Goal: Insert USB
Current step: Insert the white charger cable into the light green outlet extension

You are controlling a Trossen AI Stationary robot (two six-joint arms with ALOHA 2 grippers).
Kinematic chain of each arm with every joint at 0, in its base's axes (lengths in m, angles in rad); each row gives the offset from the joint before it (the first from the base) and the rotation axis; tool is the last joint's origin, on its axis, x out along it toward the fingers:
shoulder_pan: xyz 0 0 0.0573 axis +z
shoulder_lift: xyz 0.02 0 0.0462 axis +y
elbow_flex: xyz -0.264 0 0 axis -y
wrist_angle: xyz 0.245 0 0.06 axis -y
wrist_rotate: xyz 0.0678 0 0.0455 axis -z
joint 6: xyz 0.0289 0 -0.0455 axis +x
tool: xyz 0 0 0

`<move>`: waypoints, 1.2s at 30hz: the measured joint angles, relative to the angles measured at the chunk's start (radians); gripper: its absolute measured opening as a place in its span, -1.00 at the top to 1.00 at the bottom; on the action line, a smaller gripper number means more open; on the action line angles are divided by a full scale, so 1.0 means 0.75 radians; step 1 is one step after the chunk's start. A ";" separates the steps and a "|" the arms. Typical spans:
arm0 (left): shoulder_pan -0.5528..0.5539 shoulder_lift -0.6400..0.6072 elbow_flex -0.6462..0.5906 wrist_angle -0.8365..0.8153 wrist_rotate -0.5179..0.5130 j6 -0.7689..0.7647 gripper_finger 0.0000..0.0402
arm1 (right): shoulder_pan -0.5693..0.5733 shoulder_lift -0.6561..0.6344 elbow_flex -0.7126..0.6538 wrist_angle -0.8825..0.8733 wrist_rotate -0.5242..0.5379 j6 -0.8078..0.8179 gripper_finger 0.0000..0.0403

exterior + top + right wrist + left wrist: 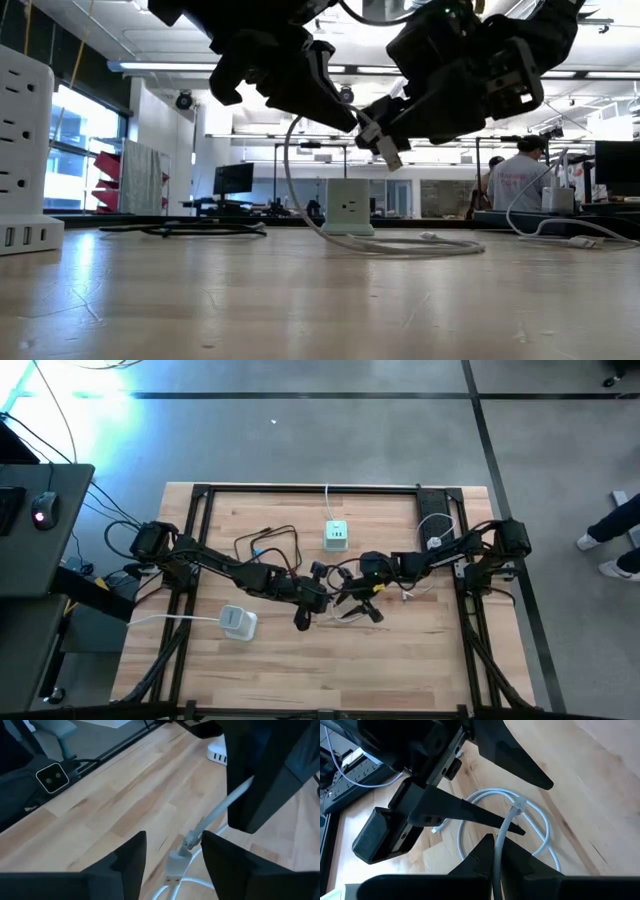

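Pale wood table [400,650], seen from above: both arms meet near its centre. The left gripper [322,600] and right gripper [352,592] sit close together over a looped white USB cable [345,612]. A green-white power cube [336,536] stands just behind them, and a white power strip [238,622] lies toward the left front.

Low view: the cable's plug [386,150] hangs in the air between the two grippers, above the table, tip tilted downward. The cable [400,243] drops from it and coils on the wood. The power cube [350,207] stands behind.

Left wrist view: the left gripper [496,851] is closed tight on the cable [506,827], which rises from between its fingers.

Right wrist view: the right gripper [174,851] has its jaws spread; the plug [176,867] lies in the gap, touching neither finger as far as visible.
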 joint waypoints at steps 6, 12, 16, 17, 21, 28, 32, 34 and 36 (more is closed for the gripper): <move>0.000 0.000 0.000 0.014 0.000 0.002 1.00 | 0.000 0.000 0.000 -0.009 0.004 0.018 0.20; 0.000 0.000 0.000 0.044 0.011 0.027 1.00 | 0.000 0.000 0.000 -0.013 0.004 0.022 0.35; 0.000 0.000 0.000 0.059 0.013 0.035 1.00 | 0.000 0.000 0.000 -0.028 0.004 0.022 0.45; 0.000 0.000 0.000 0.058 0.013 0.035 1.00 | 0.000 0.000 0.000 -0.032 0.004 0.022 0.49; 0.000 0.000 0.000 0.058 0.013 0.035 1.00 | 0.000 0.000 0.000 -0.047 0.004 0.022 0.63; 0.000 0.000 0.000 0.057 0.014 0.033 1.00 | 0.000 0.000 0.000 -0.049 0.004 0.021 0.82; 0.000 0.000 0.000 0.056 -0.001 -0.001 1.00 | 0.000 0.000 0.000 -0.047 0.005 0.025 0.81; 0.000 0.000 0.000 0.036 -0.026 -0.026 1.00 | 0.000 0.000 0.000 -0.039 0.008 0.047 0.82; 0.000 0.000 0.000 -0.003 -0.059 -0.039 0.99 | -0.002 0.000 0.000 -0.035 0.020 0.058 0.83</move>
